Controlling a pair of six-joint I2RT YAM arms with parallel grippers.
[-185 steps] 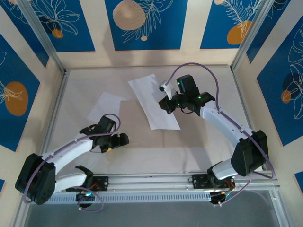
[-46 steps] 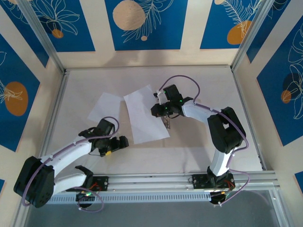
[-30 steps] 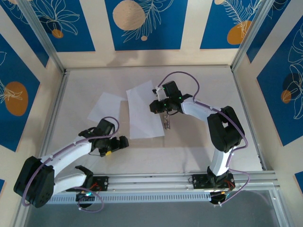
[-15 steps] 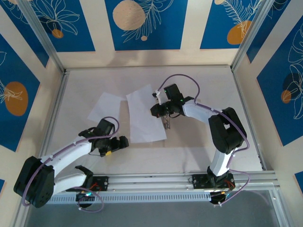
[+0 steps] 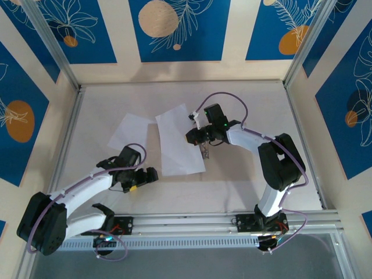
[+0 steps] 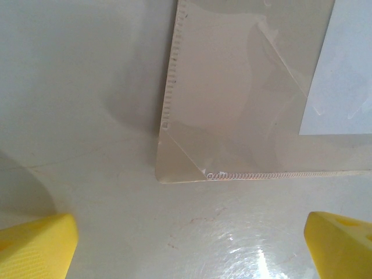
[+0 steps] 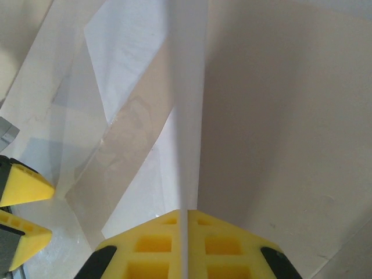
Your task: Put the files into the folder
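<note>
One white sheet (image 5: 176,142) lay at the middle of the desk (image 5: 244,180), its right edge pinched by the right fingers (image 7: 157,235); the second sheet (image 5: 129,131) lay just left of it. The folder (image 6: 232,104) lay before the left fingers (image 6: 35,247), spread wide and empty.

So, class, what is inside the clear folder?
A white sheet overlaps the folder on one side; whether inside it is unclear. Elsewhere the table shows through.
</note>
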